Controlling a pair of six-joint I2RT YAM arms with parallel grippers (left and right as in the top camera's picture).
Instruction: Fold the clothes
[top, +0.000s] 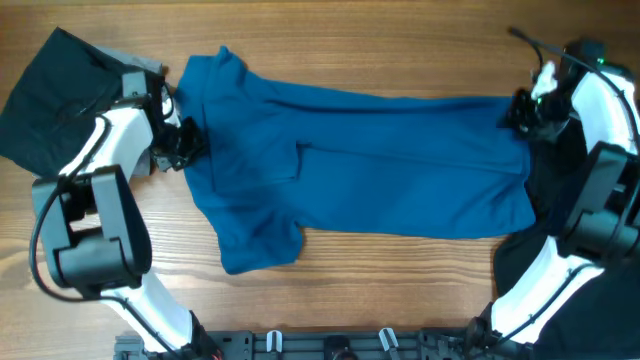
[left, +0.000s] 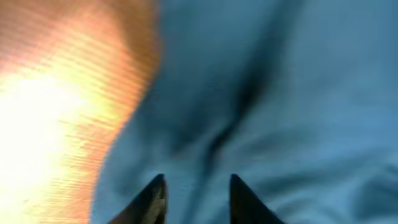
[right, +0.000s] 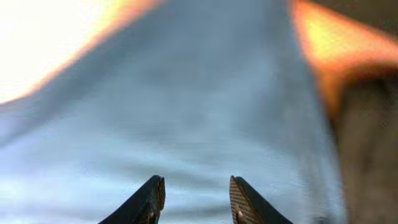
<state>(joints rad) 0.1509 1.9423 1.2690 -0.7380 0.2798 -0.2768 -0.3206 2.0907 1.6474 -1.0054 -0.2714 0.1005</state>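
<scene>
Risk: both grippers are only part open, so a pinch could catch just the top layer of the blue polo shirt (top: 400, 160) or slip off, dragging the fold crooked.
Left gripper (left: 196, 183): fingers slightly apart, nothing clamped, over rumpled cloth at the collar end, 9 o'clock.
Right gripper (right: 196, 183): likewise part open and empty, above the hem, 3 o'clock.
Shirt: limp soft knit, spread lengthwise across the grained wooden table (top: 400, 270).
Black garment (top: 50, 90): crumpled, 4 o'clock.
</scene>
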